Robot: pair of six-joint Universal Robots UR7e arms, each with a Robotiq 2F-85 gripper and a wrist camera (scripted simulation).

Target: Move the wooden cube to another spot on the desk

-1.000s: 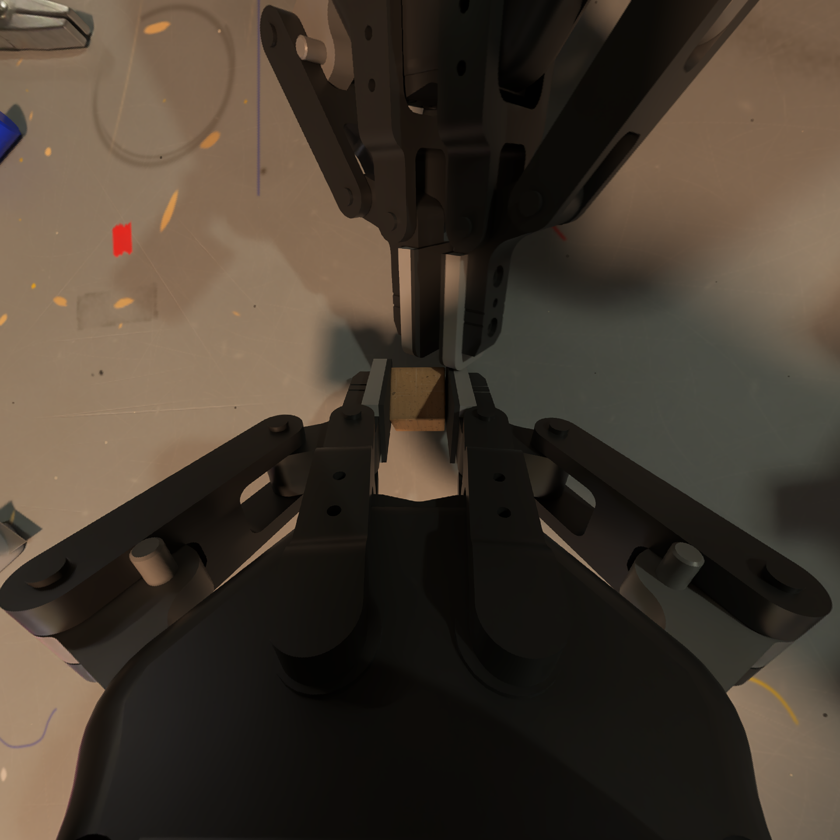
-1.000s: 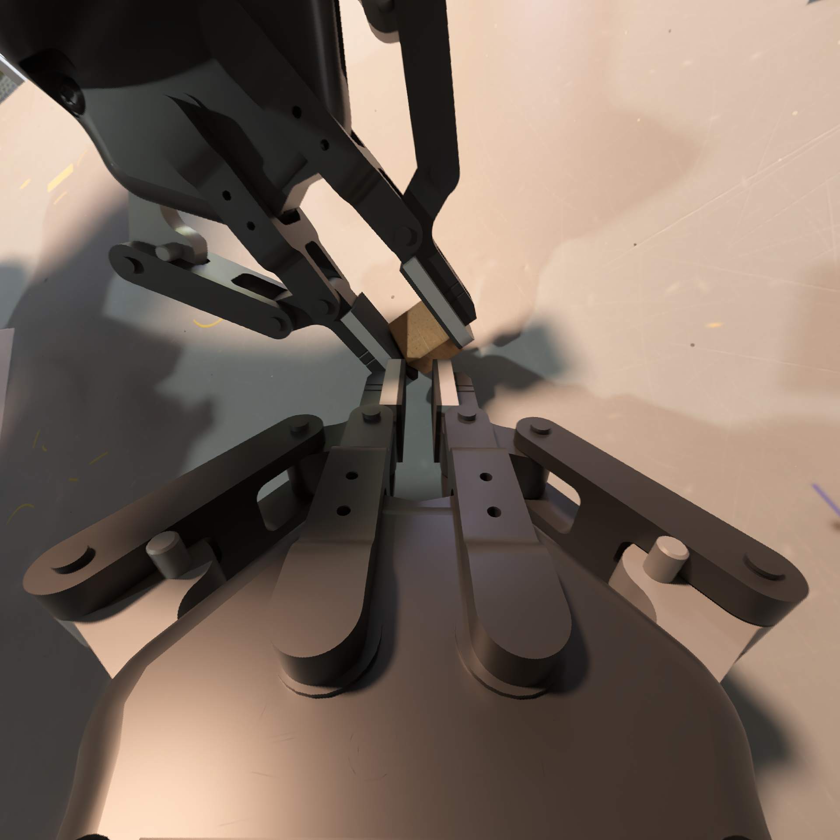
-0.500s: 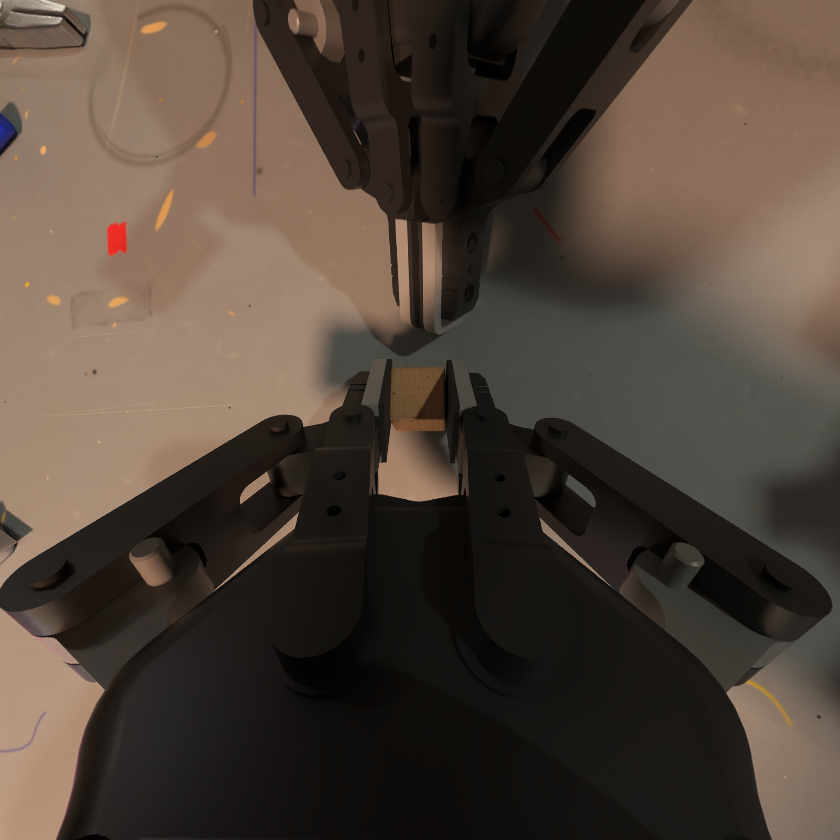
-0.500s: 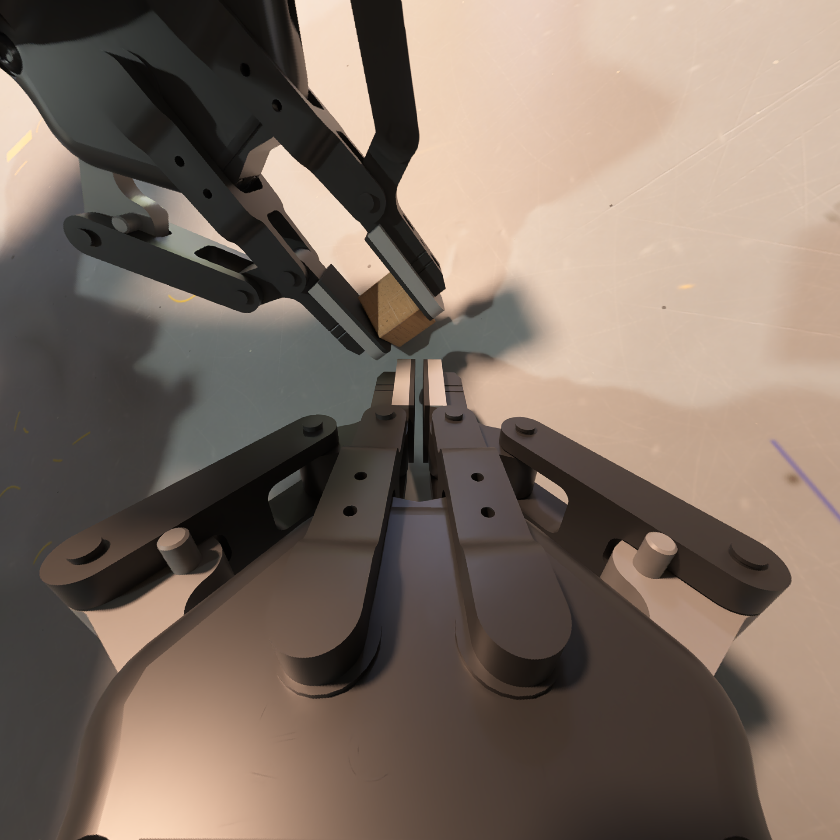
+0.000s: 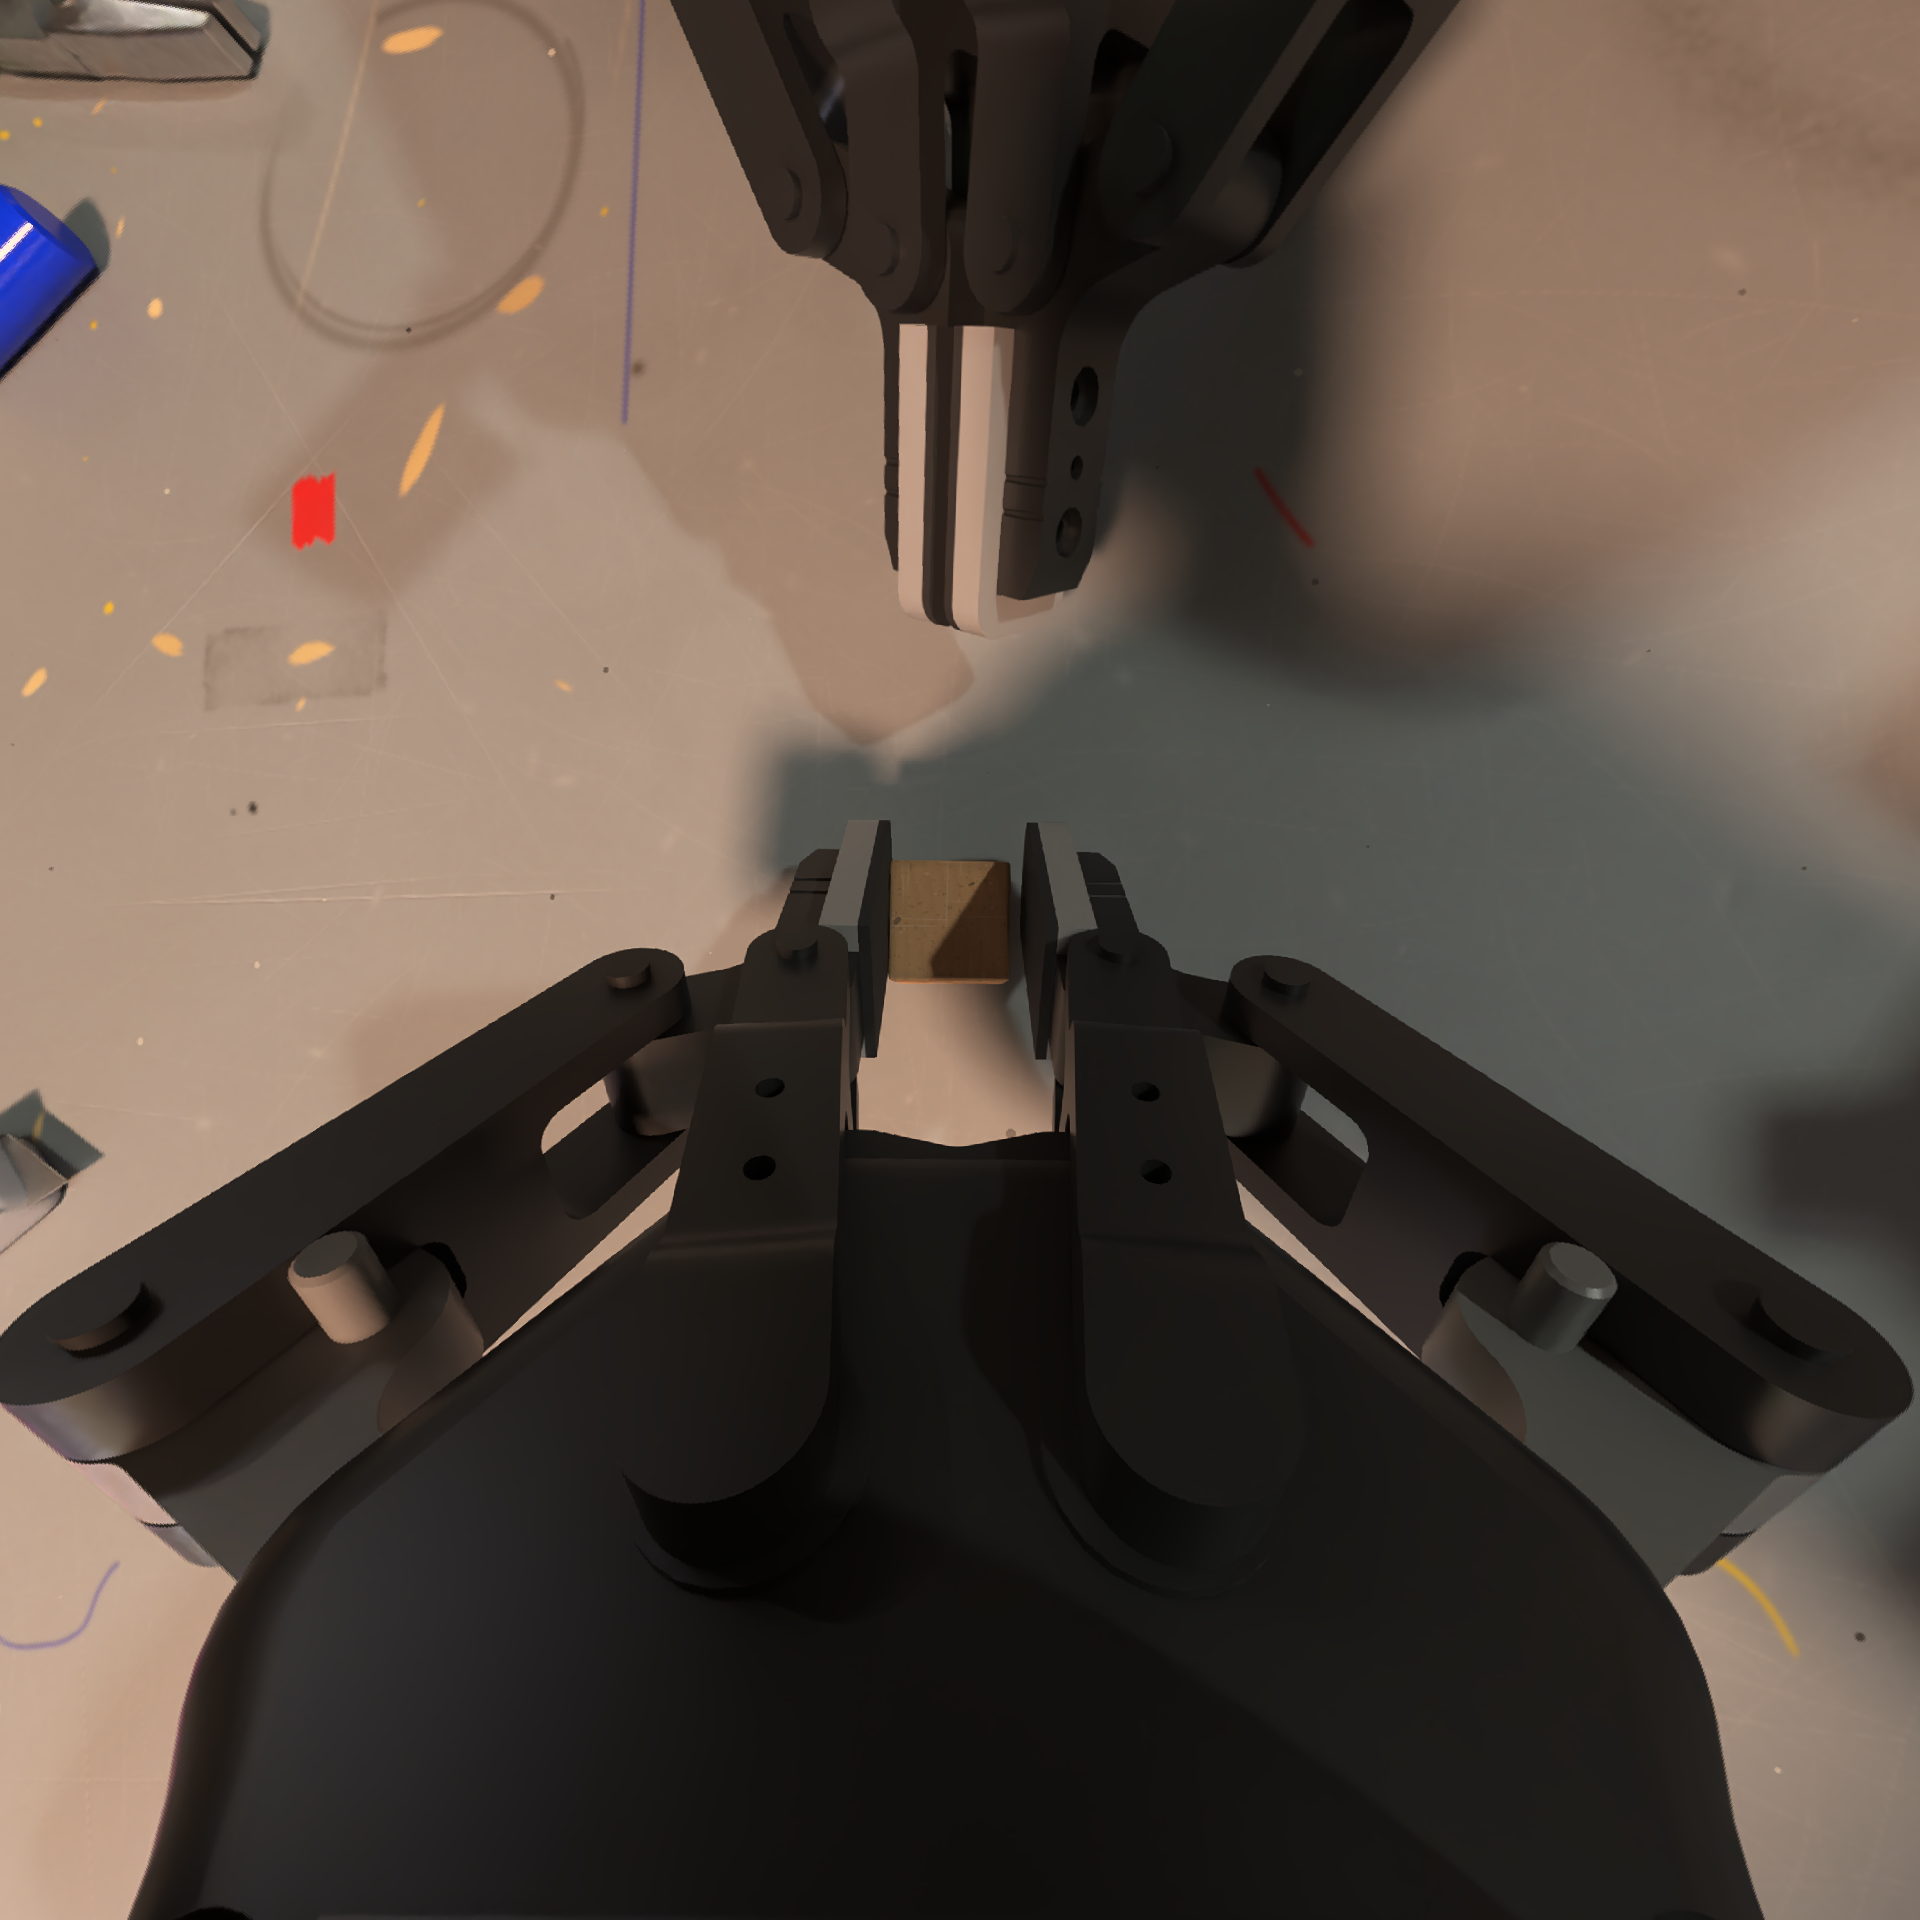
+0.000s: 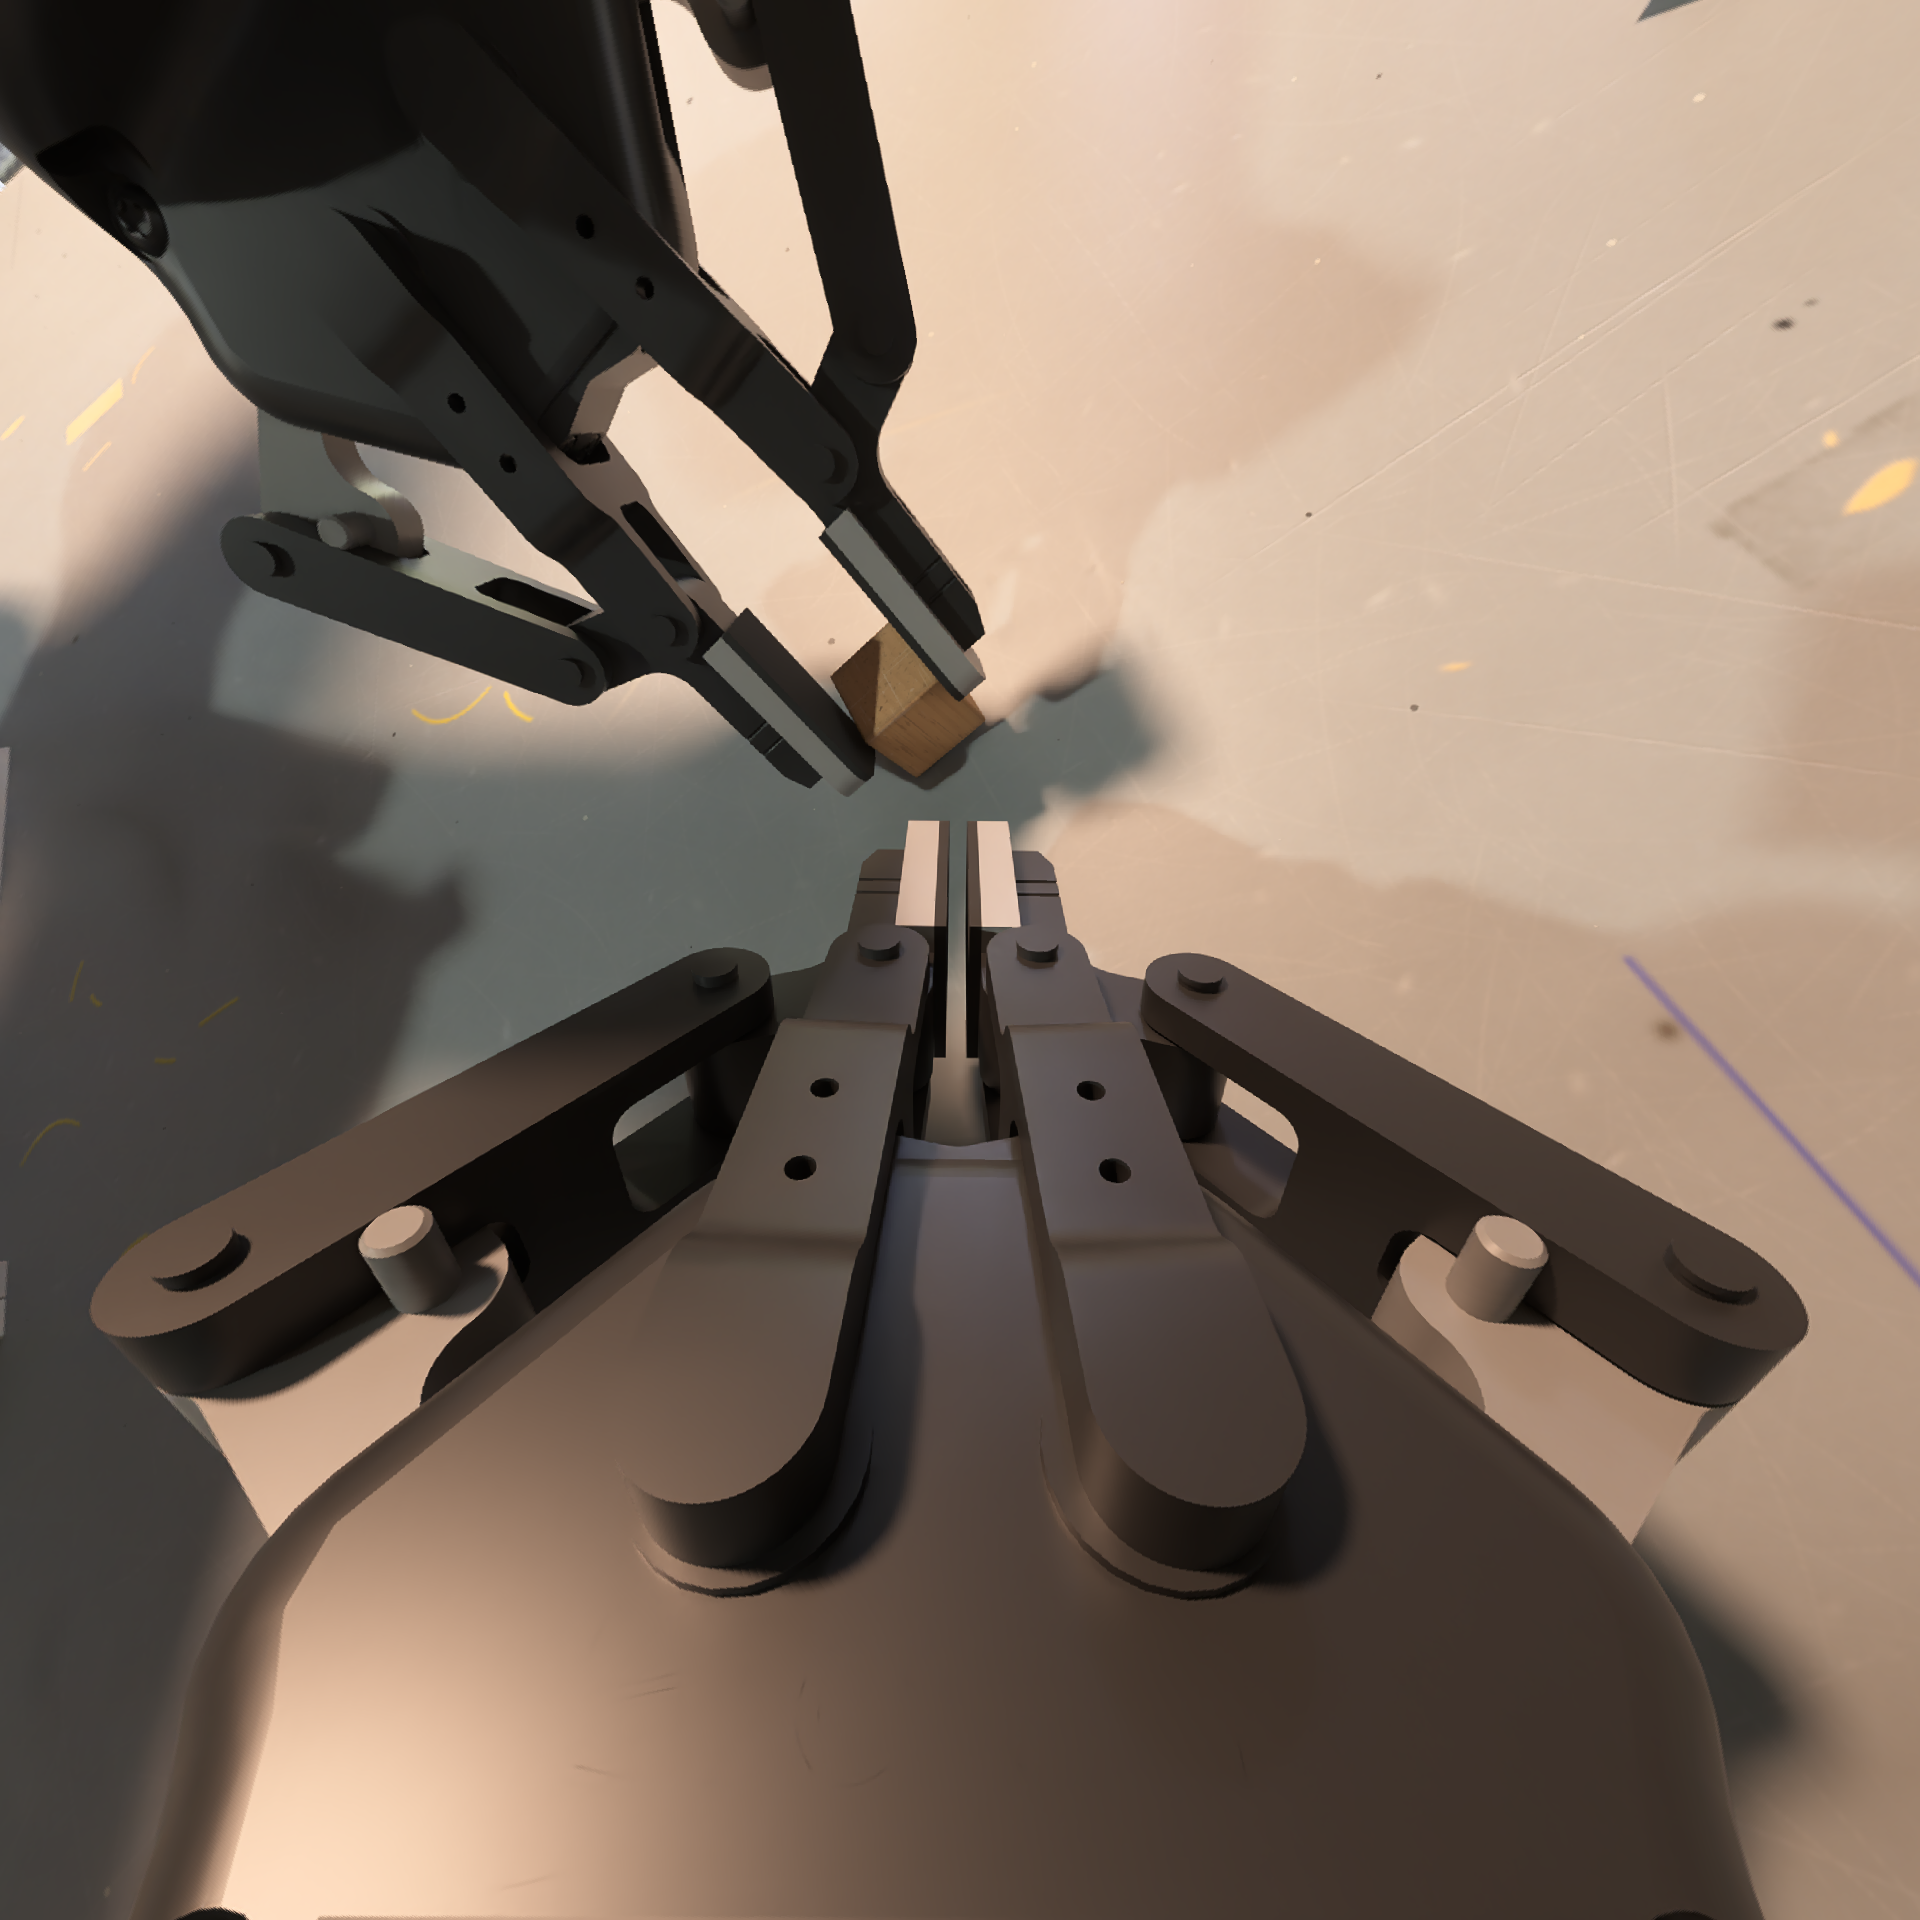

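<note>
The small wooden cube [image 5: 951, 920] sits between the fingers of my left gripper [image 5: 954, 842]. The left pad is against it and a thin gap shows at the right pad, so the jaws stand just wider than the cube. In the right wrist view the cube [image 6: 906, 712] rests on the desk [image 6: 1455, 416] with the left gripper [image 6: 914, 727] straddling it from above. My right gripper [image 6: 951, 831] is shut and empty, a short way back from the cube. It also shows in the left wrist view [image 5: 951, 613], pointing at the cube from the far side.
A blue cylinder [image 5: 31, 270] lies at the left edge and a metal tool [image 5: 125, 42] at the top left. A red tape mark [image 5: 312, 509] and a grey object [image 5: 31, 1164] are on the left. The desk to the right [image 5: 1558, 831] lies in shadow.
My right gripper has shut fully and drawn back from the cube. My left gripper's jaws have eased off the cube, which now sits slightly lower, on the desk.
</note>
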